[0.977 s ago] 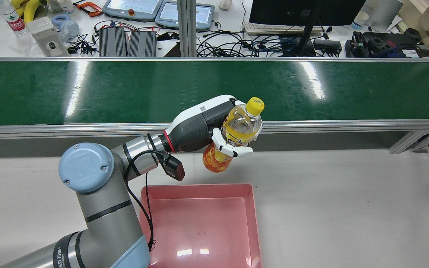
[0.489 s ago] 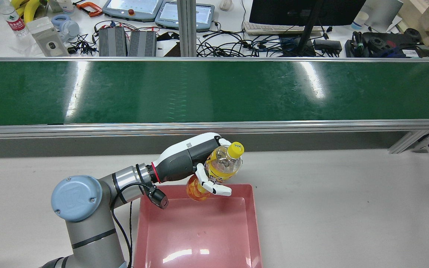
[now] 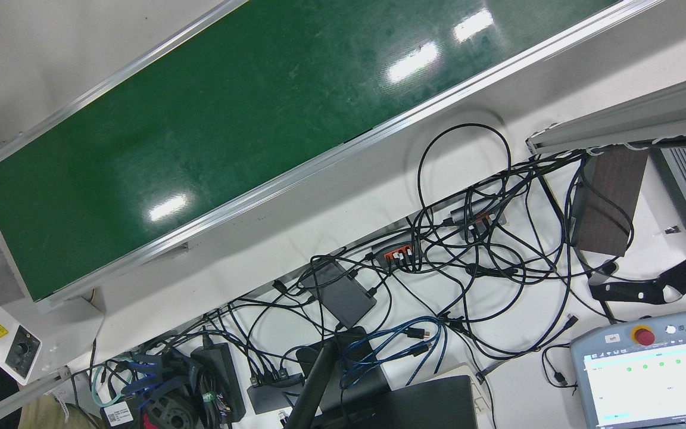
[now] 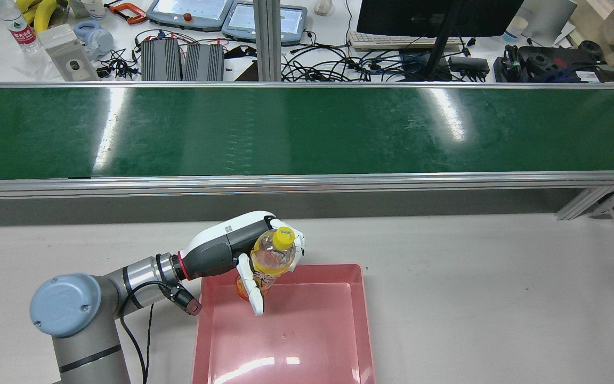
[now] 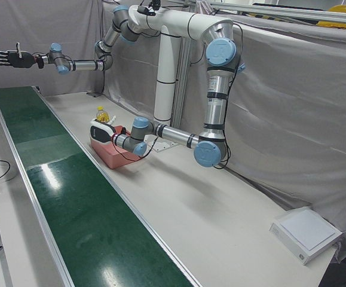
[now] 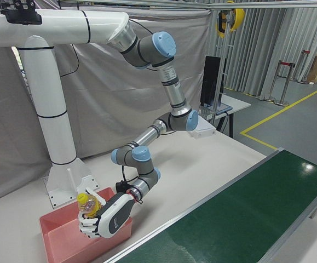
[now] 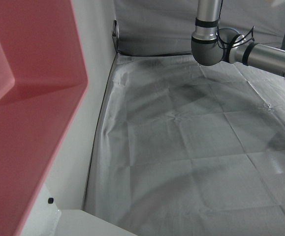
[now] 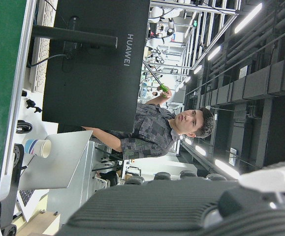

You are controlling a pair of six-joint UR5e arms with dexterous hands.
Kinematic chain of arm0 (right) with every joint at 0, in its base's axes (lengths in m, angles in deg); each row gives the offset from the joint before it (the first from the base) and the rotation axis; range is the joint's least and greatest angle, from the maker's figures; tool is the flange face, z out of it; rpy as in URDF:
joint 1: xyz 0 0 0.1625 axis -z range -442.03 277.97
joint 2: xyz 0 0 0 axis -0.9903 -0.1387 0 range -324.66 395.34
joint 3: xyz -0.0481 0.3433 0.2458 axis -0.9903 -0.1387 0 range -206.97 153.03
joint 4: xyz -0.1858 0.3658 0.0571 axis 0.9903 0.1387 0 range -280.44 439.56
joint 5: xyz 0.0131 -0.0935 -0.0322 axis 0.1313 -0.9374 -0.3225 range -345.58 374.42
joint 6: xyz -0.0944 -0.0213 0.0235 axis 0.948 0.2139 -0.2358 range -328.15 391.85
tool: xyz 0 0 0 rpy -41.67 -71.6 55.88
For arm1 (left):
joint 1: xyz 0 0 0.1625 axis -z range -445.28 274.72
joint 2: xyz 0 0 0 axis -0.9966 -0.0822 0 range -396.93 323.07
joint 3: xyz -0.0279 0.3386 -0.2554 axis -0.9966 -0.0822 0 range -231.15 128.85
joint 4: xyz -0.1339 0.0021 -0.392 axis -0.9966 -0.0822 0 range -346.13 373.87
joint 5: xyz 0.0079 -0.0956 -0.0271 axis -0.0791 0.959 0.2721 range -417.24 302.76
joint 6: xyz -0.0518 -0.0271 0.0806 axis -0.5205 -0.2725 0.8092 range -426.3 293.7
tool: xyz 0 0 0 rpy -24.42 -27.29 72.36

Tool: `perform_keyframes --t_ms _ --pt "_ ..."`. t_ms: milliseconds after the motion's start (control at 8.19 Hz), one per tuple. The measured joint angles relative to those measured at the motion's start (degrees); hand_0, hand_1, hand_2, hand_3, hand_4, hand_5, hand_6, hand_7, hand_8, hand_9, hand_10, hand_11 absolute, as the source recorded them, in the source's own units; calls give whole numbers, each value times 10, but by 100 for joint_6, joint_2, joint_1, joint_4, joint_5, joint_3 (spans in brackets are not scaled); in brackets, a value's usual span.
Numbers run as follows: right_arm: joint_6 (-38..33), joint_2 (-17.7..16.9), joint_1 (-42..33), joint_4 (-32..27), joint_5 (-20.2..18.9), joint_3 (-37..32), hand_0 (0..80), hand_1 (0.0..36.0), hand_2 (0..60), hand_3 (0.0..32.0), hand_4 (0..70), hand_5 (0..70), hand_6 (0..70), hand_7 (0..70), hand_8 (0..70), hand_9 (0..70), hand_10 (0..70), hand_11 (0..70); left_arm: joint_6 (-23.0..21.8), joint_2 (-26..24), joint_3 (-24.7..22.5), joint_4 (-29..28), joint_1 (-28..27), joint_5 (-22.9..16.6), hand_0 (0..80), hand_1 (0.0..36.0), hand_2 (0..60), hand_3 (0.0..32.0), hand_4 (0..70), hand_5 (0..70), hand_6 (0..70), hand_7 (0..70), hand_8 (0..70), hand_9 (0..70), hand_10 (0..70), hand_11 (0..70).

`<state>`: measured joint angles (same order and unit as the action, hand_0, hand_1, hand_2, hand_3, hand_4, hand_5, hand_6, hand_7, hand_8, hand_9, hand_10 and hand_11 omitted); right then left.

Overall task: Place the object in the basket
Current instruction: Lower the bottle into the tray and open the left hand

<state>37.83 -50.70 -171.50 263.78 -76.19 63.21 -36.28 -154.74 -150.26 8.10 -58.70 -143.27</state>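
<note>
My left hand is opening around an orange drink bottle with a yellow cap. The bottle is upright and slightly tilted over the far left corner of the pink basket. The bottle's base hangs just inside the basket's rim. The right-front view shows the same hand, bottle and basket. The left hand view shows the basket's wall. My right hand is raised high beyond the conveyor's far end, open with fingers spread.
A long green conveyor belt with aluminium rails runs across the table beyond the basket. Behind it lie cables, a monitor and teach pendants. A person stands behind the monitor in the right hand view.
My left hand has carried the bottle back from the conveyor's near rail, down and leftward, to the basket's far left corner. The hand is now letting the bottle go.
</note>
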Motion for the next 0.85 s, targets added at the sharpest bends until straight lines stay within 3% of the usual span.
perform_keyframes --t_ms 122,244,366,855 --pt "0 0 0 0 0 -2 0 0 0 0 0 0 0 0 0 0 0 0 -7 255 -191 -169 -1 -1 519 63 0 0 143 128 0 76 88 139 132 204" --pt "0 0 0 -3 0 -5 0 0 0 0 0 0 0 0 0 0 0 0 -11 479 -465 -257 -2 -1 524 58 0 0 143 24 0 37 46 80 31 56" --pt "0 -2 0 -3 0 -5 0 0 0 0 0 0 0 0 0 0 0 0 -10 640 -695 -313 -11 -2 531 53 0 0 132 0 0 24 18 44 18 38" --pt "0 -3 0 0 0 -2 0 0 0 0 0 0 0 0 0 0 0 0 17 790 -1063 -492 -287 -4 528 23 0 0 124 0 0 1 16 35 6 19"
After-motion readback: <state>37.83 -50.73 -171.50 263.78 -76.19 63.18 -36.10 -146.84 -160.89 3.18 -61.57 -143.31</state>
